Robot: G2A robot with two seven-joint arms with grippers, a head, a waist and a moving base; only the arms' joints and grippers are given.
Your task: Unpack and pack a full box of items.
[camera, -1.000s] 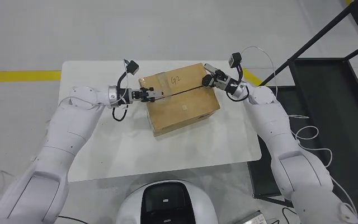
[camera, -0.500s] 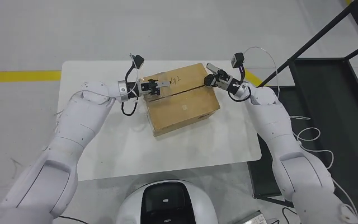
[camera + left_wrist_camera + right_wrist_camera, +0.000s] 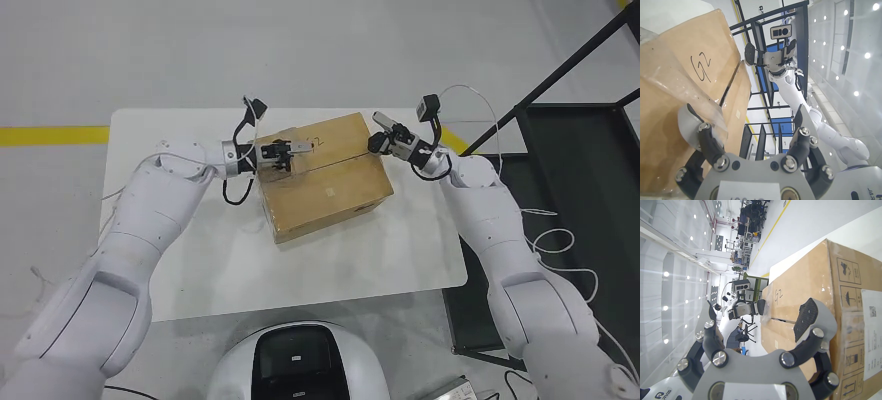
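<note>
So, on the white table the box sat skewed, both top flaps down, seam running end to end. At its left end, by the seam, the left claw had jaws spread, holding nothing, one finger against a loose strip of clear tape. At the opposite end the right claw was also spread and empty, one pad over the top edge. Risks as I judged them: finger could slip on slick tape and miss the flap edge; a one-sided pull could spin or drag the box; tape could tear cardboard instead of peeling
</note>
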